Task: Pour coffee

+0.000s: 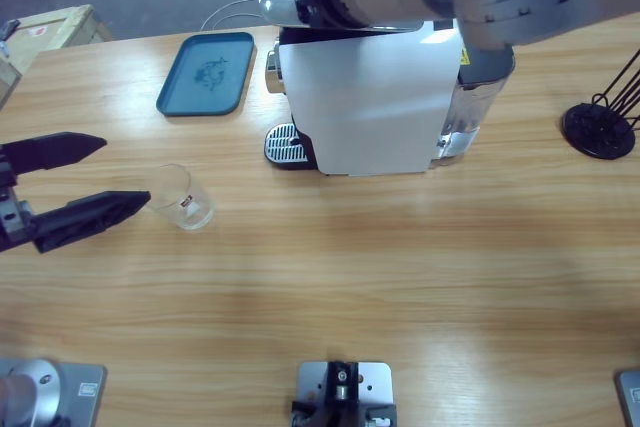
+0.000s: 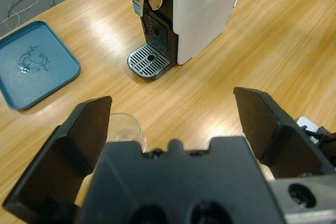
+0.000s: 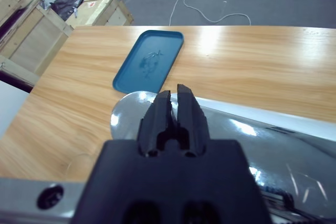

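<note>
Left gripper (image 1: 112, 175) at the table's left edge, jaws spread wide, holding nothing; the near jaw tip is just beside a clear glass (image 1: 180, 197). No coffee discernible in the glass. Right gripper (image 3: 174, 97), jaws pressed together and empty, poised over the coffee machine's (image 1: 365, 97) shiny top. Blue tray (image 1: 206, 72) far left.

Glossy wood table (image 1: 400, 277), clear glass (image 1: 182, 197)
</note>
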### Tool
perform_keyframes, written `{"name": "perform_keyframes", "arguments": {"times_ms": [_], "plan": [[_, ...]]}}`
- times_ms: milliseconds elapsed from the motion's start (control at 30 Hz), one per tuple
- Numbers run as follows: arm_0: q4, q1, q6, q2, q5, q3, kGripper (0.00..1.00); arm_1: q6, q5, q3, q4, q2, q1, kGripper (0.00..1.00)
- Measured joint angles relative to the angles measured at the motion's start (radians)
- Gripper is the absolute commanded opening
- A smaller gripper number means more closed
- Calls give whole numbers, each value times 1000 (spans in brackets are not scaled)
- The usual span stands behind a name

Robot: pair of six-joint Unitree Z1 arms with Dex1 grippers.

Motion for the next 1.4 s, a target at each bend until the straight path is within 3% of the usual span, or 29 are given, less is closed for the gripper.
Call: {"name": "perform_keyframes", "arguments": {"times_ms": [333, 367, 400, 433, 600, 700, 800, 900, 1067, 1200, 1400], "plan": [[0, 0, 0, 0, 0, 0, 991, 72, 57, -3, 48, 13, -6, 0], [0, 0, 0, 0, 0, 0, 991, 77, 57, -3, 48, 13, -6, 84], [0, 0, 0, 0, 0, 0, 991, 79, 57, -3, 48, 12, -6, 723], [0, 0, -1, 0, 1, 0, 991, 79, 57, -3, 47, 10, -6, 991], [68, 0, -72, -3, 151, -5, 977, -92, 47, 69, 79, -111, -5, 1000], [229, 5, -138, -3, 278, -45, 982, -182, 40, 100, 194, -279, -4, 1000], [289, 10, -179, 23, 292, -79, 982, -208, 20, 182, 338, -485, -2, 1000], [232, 12, -280, 74, 292, -64, 982, -202, 3, 314, 428, -630, 20, 1000], [39, 13, -340, 129, 256, 79, 982, -179, -4, 456, 507, -789, 34, 1000], [-60, 14, -341, 184, 251, 152, 982, -176, -4, 523, 560, -853, 36, 1000], [-155, 15, -341, 318, 258, 165, 982, -176, -4, 569, 594, -907, 37, 1000]]}}
